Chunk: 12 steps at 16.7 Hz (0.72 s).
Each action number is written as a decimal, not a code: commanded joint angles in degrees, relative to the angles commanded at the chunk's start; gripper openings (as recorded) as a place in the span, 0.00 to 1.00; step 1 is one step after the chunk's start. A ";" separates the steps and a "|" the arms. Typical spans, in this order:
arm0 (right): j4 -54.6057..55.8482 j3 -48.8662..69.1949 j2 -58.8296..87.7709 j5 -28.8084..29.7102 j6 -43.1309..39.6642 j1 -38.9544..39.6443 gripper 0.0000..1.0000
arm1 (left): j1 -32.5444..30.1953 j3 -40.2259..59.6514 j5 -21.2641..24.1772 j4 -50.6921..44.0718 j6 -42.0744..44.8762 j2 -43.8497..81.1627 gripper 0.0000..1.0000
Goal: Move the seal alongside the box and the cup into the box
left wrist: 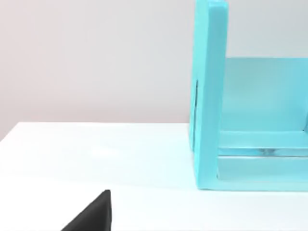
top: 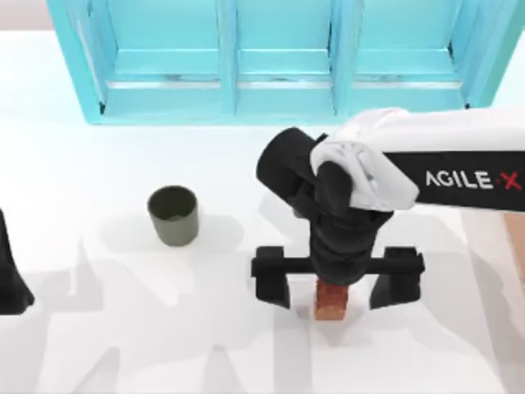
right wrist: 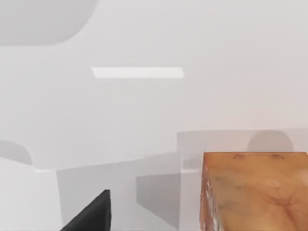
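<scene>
We see the seal [top: 331, 301] as glossy, reddish-brown and faintly mottled, like polished stone or varnished wood. Left of it, the cup [top: 173, 215] looks matt olive-grey, smooth. The worktop [top: 123, 328] is smooth matt white. Behind the seal, the shelf cabinet [top: 279, 57] looks smooth turquoise, lightly sheened, like painted board.

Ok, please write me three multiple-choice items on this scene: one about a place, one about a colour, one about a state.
1. Where is the cup?
A) to the top view's left of the seal
B) inside the cabinet
C) on the seal

2. What colour is the shelf cabinet?
A) red
B) turquoise
C) black

3. How is the right gripper?
A) shut on the cup
B) open, over the seal
C) inside the cabinet

Answers:
1. A, the cup stands on the table, apart from the seal.
2. B, its frame is turquoise.
3. B, its fingers stand wide either side of the seal.
</scene>
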 joint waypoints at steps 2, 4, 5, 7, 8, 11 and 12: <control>0.00 0.00 0.00 0.00 0.00 0.00 0.92 | 0.00 0.00 0.00 0.00 0.00 0.00 1.00; 0.00 0.00 0.00 0.00 0.00 0.00 0.77 | 0.00 0.00 0.00 0.00 0.00 0.00 1.00; 0.00 0.00 0.00 0.00 0.00 0.00 0.70 | 0.00 0.00 0.00 0.00 0.00 0.00 1.00; 0.00 0.00 0.00 0.00 0.00 0.00 0.55 | 0.00 0.00 0.00 0.00 0.00 0.00 1.00; 0.00 0.00 0.00 0.00 0.00 0.00 0.47 | 0.00 0.00 0.00 0.00 0.00 0.00 1.00; 0.00 0.00 0.00 0.00 0.00 0.00 0.25 | 0.00 0.00 0.00 0.00 0.00 0.00 1.00; 0.00 0.00 0.00 0.00 0.00 0.00 0.17 | 0.00 0.00 0.00 0.00 0.00 0.00 1.00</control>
